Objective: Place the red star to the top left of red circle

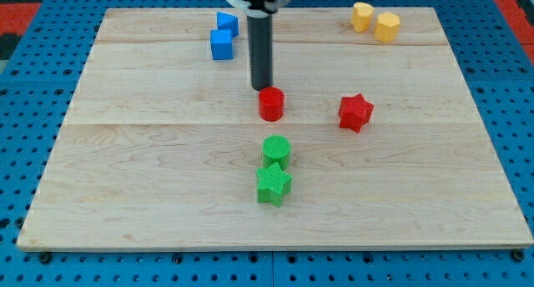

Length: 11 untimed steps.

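Observation:
The red star (355,113) lies on the wooden board right of centre. The red circle (270,103) stands near the board's middle, about a hundred pixels to the star's left and a little higher in the view. My tip (262,88) is the lower end of the dark rod and sits just above and slightly left of the red circle, close to or touching its top edge. The tip is well to the left of the red star.
Two blue blocks (223,37) sit near the view's top, left of the rod. Two yellow blocks (375,21) sit at the top right. A green circle (276,150) and a green star (273,183) lie below the red circle. The board's edge (267,244) runs along the bottom.

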Each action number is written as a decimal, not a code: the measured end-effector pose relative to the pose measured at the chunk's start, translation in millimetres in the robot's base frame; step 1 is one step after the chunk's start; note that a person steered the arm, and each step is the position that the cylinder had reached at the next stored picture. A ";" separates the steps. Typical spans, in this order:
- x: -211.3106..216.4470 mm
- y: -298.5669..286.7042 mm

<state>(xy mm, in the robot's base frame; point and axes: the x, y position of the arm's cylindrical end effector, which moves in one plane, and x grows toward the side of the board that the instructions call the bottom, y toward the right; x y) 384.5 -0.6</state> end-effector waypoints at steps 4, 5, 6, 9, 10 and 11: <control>-29.3 189.9; 5.1 266.3; 48.8 223.0; 0.3 66.8; -32.3 31.5; -39.8 -7.8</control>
